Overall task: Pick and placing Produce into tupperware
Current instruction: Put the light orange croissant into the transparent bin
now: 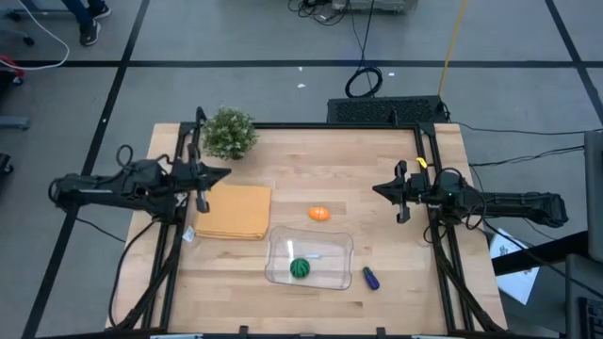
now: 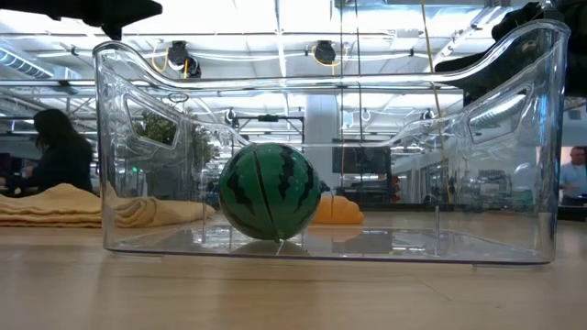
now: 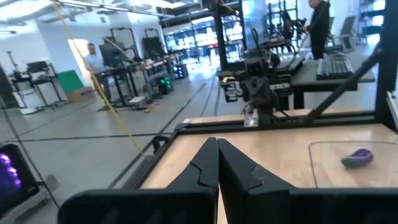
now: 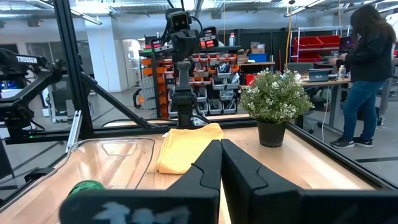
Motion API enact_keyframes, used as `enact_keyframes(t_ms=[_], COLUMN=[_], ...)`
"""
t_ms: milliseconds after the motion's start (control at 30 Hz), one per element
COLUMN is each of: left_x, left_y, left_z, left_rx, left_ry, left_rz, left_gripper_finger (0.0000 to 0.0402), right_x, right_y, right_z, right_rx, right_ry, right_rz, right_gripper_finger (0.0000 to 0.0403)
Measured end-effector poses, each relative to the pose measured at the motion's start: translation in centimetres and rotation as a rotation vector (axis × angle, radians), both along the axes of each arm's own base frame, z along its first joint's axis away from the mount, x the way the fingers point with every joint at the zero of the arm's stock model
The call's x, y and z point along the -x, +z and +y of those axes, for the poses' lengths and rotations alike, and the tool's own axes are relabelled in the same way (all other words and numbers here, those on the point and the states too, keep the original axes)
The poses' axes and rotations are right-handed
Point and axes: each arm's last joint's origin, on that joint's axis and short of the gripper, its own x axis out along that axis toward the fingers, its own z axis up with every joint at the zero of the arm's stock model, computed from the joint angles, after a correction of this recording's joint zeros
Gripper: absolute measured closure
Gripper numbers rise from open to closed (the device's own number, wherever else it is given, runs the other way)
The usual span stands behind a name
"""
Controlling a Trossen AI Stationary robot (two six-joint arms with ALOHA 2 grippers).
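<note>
The clear tupperware (image 1: 330,252) stands at the table's near middle. The green striped ball (image 1: 300,268) rests on the tupperware's floor (image 2: 269,203). Just beyond its far side the orange oval (image 1: 319,214) lies on the wood. The blue-purple piece (image 1: 370,278) lies on the table by its right near corner and shows in the left wrist view (image 3: 356,157). My left gripper (image 1: 229,173) hovers shut at the left, level, over the yellow cloth's far edge. My right gripper (image 1: 375,189) hovers shut at the right, pointing toward the table's middle. Neither holds anything.
A folded yellow cloth (image 1: 234,212) lies left of the tupperware. A potted plant (image 1: 229,132) stands at the far left corner. A black frame rail (image 1: 330,125) runs along the table's edges. Bare wood lies between the two grippers. People show in the room beyond.
</note>
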Motion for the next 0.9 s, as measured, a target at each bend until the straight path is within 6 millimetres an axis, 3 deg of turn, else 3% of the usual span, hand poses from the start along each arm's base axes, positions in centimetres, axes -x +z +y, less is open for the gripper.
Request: enact_keyframes(t_ms=[433, 900], left_x=[1.5, 1.4], left_y=[-1.1, -2.5], left_z=[-0.1, -0.4], left_rx=[-0.047, -0.001], left_ry=[-0.046, -0.141], left_rz=[-0.01, 0.091], left_gripper_finger=[0.0401, 0.0401], right_x=[0.0, 0.0], right_y=[0.0, 0.0], right_z=[0.0, 0.0], right_rx=[0.0, 0.002], right_ry=[0.0, 0.0], right_rz=[0.0, 0.0], right_gripper_finger=[0.0403, 0.0403])
